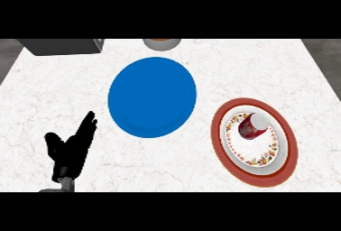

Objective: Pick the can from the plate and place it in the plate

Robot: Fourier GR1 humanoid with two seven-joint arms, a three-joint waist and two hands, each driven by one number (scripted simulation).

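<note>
A can (pixel 253 127) lay on the red-rimmed plate (pixel 223 135) (blue plate (pixel 152 97) at ten o'clock); left hand (pixel 72 149) rested open, fingers straight.

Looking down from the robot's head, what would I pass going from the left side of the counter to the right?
Left hand, open and resting at the lower left → blue plate → red-rimmed patterned plate with the red can lying on it.

Blue plate (pixel 152 97); red-rimmed, seemingly floral plate (pixel 255 142); red can (pixel 252 127).
</note>
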